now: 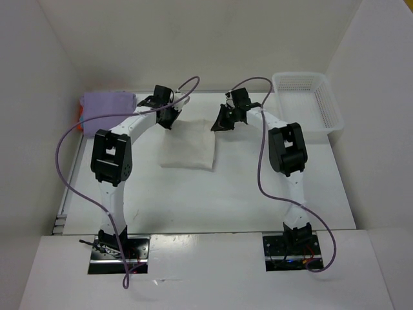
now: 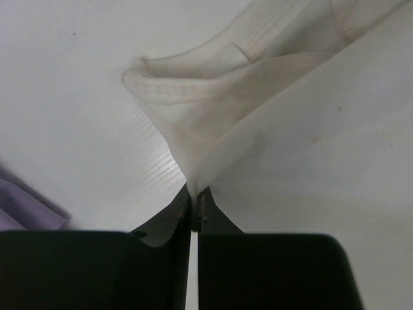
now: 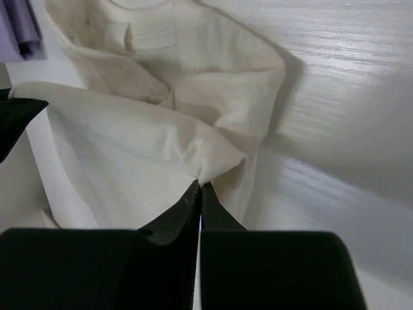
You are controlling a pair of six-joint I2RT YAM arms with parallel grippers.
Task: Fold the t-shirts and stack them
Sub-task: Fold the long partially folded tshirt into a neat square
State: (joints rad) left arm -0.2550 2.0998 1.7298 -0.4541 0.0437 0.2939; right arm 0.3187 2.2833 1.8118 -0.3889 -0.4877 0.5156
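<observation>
the off-white t-shirt (image 1: 188,148) lay in the middle of the counter (image 1: 193,200). the left hand (image 2: 193,194) and the right hand (image 3: 201,187) each pinched one far corner of it, fingers pressed together on the cloth, probably so that the edge would lift evenly for a fold. the lavender t-shirt (image 1: 108,103) lay folded at far left. it hid all but a sliver of the orange t-shirt (image 1: 79,121).

White table (image 1: 193,200), top view. Centre: off-white t-shirt (image 1: 188,150), a rough rectangle lying on the bare surface. Far left corner: folded lavender t-shirt (image 1: 106,104), with an orange t-shirt (image 1: 79,120) showing at its left edge, apparently lying beneath it. Far right corner: white mesh basket (image 1: 333,110), well apart from the shirts.
</observation>
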